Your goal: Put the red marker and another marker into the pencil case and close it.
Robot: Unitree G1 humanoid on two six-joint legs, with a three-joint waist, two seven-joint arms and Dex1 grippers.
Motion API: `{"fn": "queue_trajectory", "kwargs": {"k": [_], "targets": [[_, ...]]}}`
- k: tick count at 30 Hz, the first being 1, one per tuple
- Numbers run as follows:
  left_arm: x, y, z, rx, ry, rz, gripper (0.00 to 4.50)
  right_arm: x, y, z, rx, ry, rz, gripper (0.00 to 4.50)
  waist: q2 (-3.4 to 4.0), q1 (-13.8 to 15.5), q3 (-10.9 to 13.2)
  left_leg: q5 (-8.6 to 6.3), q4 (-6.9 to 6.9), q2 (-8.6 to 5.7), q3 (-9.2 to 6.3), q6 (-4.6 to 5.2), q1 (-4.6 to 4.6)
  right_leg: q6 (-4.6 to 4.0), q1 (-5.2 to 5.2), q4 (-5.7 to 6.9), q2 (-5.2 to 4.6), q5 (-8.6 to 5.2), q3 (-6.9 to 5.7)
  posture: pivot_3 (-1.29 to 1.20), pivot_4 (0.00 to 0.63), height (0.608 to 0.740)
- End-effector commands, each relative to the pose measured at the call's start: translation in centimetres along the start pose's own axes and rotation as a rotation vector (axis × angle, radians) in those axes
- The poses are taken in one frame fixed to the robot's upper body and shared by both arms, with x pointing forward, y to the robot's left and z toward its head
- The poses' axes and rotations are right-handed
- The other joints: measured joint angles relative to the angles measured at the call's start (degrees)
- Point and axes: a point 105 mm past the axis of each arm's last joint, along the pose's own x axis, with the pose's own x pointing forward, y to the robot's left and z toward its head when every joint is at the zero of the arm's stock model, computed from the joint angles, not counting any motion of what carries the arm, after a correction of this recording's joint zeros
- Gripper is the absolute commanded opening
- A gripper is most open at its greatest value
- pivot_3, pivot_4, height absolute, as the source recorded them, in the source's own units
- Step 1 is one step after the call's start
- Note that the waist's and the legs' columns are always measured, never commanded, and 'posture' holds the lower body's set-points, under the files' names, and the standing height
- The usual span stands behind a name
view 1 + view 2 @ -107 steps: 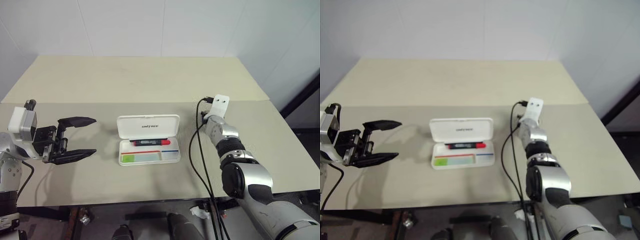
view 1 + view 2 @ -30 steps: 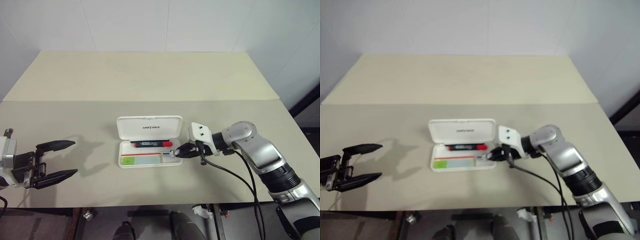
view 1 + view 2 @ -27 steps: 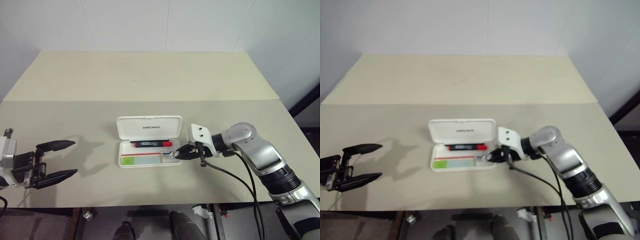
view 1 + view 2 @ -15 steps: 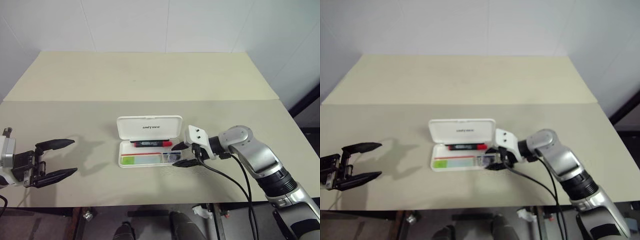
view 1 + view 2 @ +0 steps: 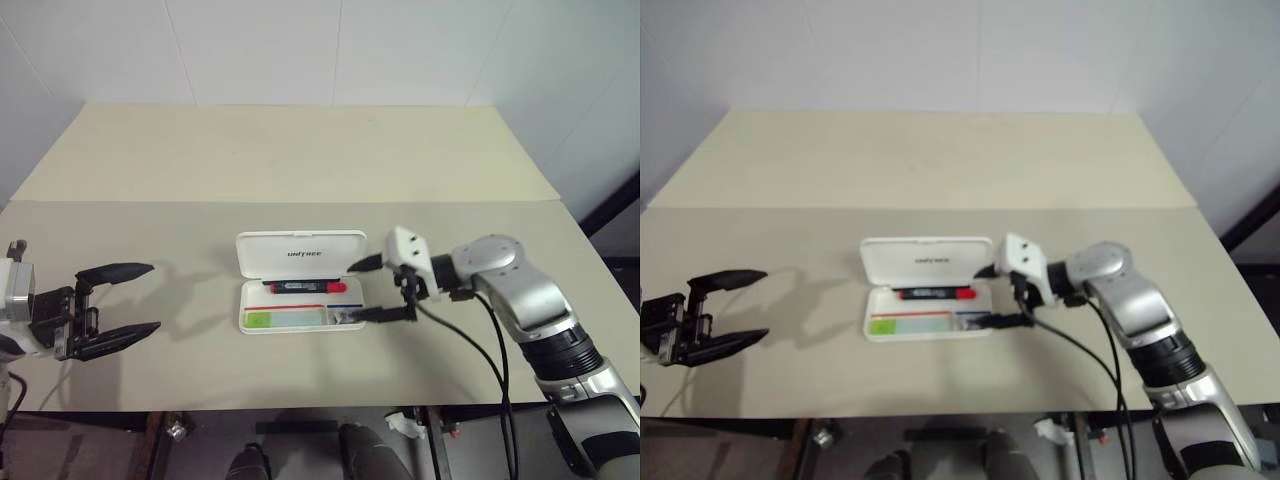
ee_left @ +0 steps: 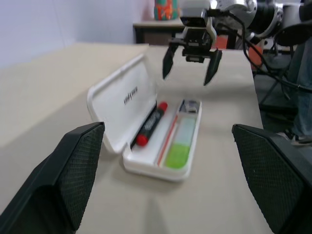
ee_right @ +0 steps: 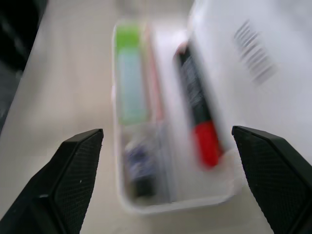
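Open pencil case (image 5: 300,283) on a table (image 5: 300,160), both markers inside.

The red marker (image 5: 305,287) and dark marker (image 5: 290,318) are laid in the tray. The right gripper (image 5: 372,290) is spread at the case's 3 o'clock end; the left gripper (image 5: 125,305) is spread, well apart at 9 o'clock.

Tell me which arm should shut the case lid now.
Right, probably. Its pincer hangs open right at the end of the pencil case, whose lid stands up with both markers inside. The left pincer sits far off near the table edge.

pencil case (image 5: 299,257): white smooth hard plastic, slight gloss | table (image 5: 300,160): matt beige, smooth | left gripper (image 5: 112,306) fingers (image 6: 78,170): black, matt, finely textured pads
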Motion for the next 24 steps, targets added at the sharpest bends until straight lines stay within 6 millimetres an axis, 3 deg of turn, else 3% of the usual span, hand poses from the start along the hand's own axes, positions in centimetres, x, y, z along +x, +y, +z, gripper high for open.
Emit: {"fn": "queue_trajectory", "kwargs": {"k": [1,14,17,24], "targets": [[0.9,1.5,0.1,0.024,0.003,0.022,4.50,-1.9,-0.1,0.6,-0.054,-0.095,0.009,4.48,0.00,0.07,0.00,0.00,0.06,0.00,0.00,0.00,0.00,0.01,0.01,0.02,0.00,0.01,0.00,0.00,0.150,0.740],[5.1,7.1,-1.0,-0.056,0.026,0.050,4.50,-4.0,-1.7,-0.7,-0.004,-0.082,-0.072,4.48,0.01,-0.20,0.00,0.01,0.42,0.01,-0.03,0.03,0.07,0.05,0.07,0.46,0.10,0.03,-0.03,0.00,0.150,0.740],[6.2,8.6,-0.9,-0.044,0.009,0.062,3.91,-4.2,-1.8,-0.4,-0.008,-0.096,-0.093,4.50,0.01,-0.04,0.01,0.02,0.43,0.00,-0.04,0.02,0.06,0.05,0.07,0.48,0.09,0.03,-0.03,0.00,0.150,0.740],[7.9,11.2,-2.1,-0.049,0.097,0.122,1.65,-4.9,-1.9,0.1,-0.001,-0.143,-0.124,4.50,0.01,-0.03,0.01,0.02,0.41,0.00,-0.06,0.02,0.03,0.05,0.05,0.49,0.09,0.03,-0.05,0.00,0.150,0.740]]}}
